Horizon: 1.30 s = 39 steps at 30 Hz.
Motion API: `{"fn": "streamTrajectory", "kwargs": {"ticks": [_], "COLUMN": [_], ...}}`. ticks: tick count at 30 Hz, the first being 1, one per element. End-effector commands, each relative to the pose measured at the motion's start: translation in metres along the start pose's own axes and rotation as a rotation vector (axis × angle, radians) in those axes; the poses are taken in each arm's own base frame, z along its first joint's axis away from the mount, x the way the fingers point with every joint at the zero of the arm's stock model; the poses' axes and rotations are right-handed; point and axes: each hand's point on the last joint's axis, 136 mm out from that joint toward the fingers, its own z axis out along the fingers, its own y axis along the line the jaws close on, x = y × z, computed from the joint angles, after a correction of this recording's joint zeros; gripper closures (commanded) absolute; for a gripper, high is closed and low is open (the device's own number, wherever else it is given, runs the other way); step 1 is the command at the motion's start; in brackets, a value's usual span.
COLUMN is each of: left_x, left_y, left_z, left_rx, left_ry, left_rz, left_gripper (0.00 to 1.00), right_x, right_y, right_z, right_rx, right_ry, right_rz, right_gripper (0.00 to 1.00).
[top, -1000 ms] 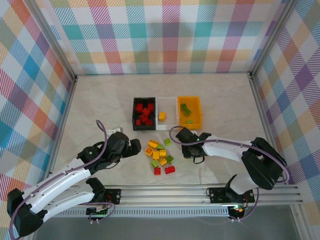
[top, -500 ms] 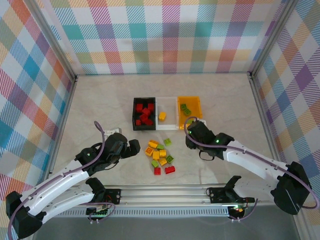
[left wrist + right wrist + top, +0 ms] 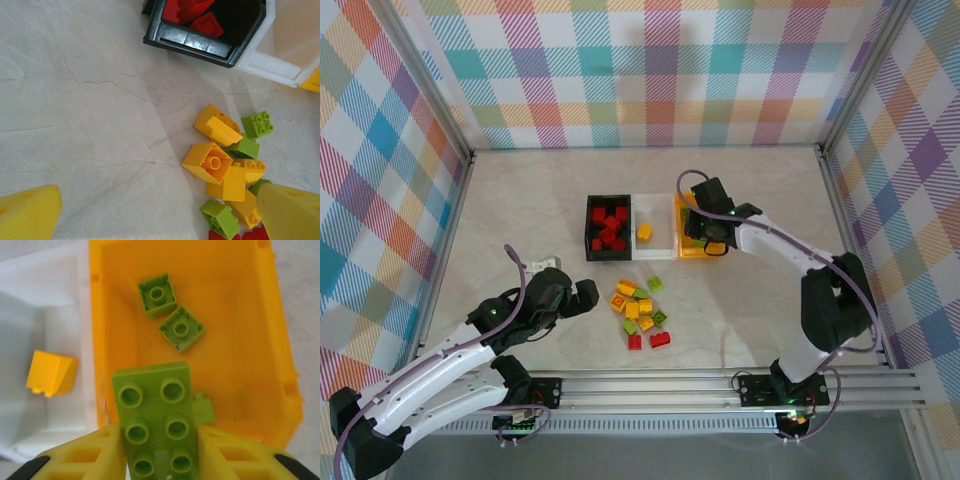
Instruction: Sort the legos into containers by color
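Right gripper (image 3: 160, 452): fingers pinched on the 2 long sides of a 2-by-3 lime green brick (image 3: 156, 420), studs up. It hangs over the near end of the orange bin (image 3: 240, 315), the rightmost of 3 bins in a row at the middle of the table. 3 green bricks (image 3: 157, 295) lie on this bin's floor, so the position fits a colour-matched drop; judged step: release.

The white bin (image 3: 30, 315) holds 1 yellow brick (image 3: 50, 372). The black bin (image 3: 195, 42) holds red bricks (image 3: 608, 228).

Left gripper (image 3: 586, 296): fingers spread wide, holding nothing, raised beside the left edge of the loose pile (image 3: 640, 310), which lies between the bins and the table's near edge. This suits a next pick
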Motion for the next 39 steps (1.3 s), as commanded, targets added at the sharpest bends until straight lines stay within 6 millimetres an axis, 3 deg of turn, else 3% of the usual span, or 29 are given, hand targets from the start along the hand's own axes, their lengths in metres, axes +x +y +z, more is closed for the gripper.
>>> {"fn": "streamTrajectory", "kwargs": {"ticks": [1, 5, 10, 16, 18, 21, 26, 30, 39], "left_x": [0.006, 0.003, -0.002, 0.0, 0.004, 0.013, 0.023, 0.023, 0.033], "left_y": [0.012, 0.012, 0.007, -0.008, -0.018, -0.032, -0.058, -0.06, -0.056], "left_z": [-0.001, -0.004, -0.009, -0.004, 0.003, 0.018, 0.046, 0.069, 0.101], "left_rx": [-0.037, -0.026, -0.007, 0.034, 0.057, 0.069, 0.04, -0.053, -0.166], "left_ry": [0.011, -0.003, -0.016, 0.021, 0.054, 0.105, 0.162, 0.162, 0.222], "left_rz": [-0.01, -0.009, -0.001, 0.054, 0.078, 0.11, 0.22, 0.309, 0.431], "left_gripper": [0.0, 0.0, 0.0, 0.0, 0.06, 0.12, 0.11, 0.12, 0.28], "right_x": [-0.021, -0.039, -0.038, 0.013, 0.034, 0.064, 0.097, 0.107, 0.11], "right_y": [0.012, 0.025, 0.033, 0.032, 0.031, 0.025, 0.01, -0.002, -0.014], "right_z": [0.004, -0.006, -0.044, -0.084, -0.092, -0.096, -0.094, -0.093, -0.1], "right_rx": [-0.035, -0.07, -0.162, -0.254, -0.285, -0.309, -0.324, -0.311, -0.286], "right_ry": [-0.017, -0.045, -0.1, -0.114, -0.105, -0.086, -0.059, -0.059, -0.087], "right_rz": [0.002, -0.014, 0.0, -0.011, -0.016, -0.015, 0.026, 0.045, 0.055], "right_gripper": [0.54, 0.29, 0.24, 0.23, 0.23, 0.23, 0.22, 0.22, 0.22]}}
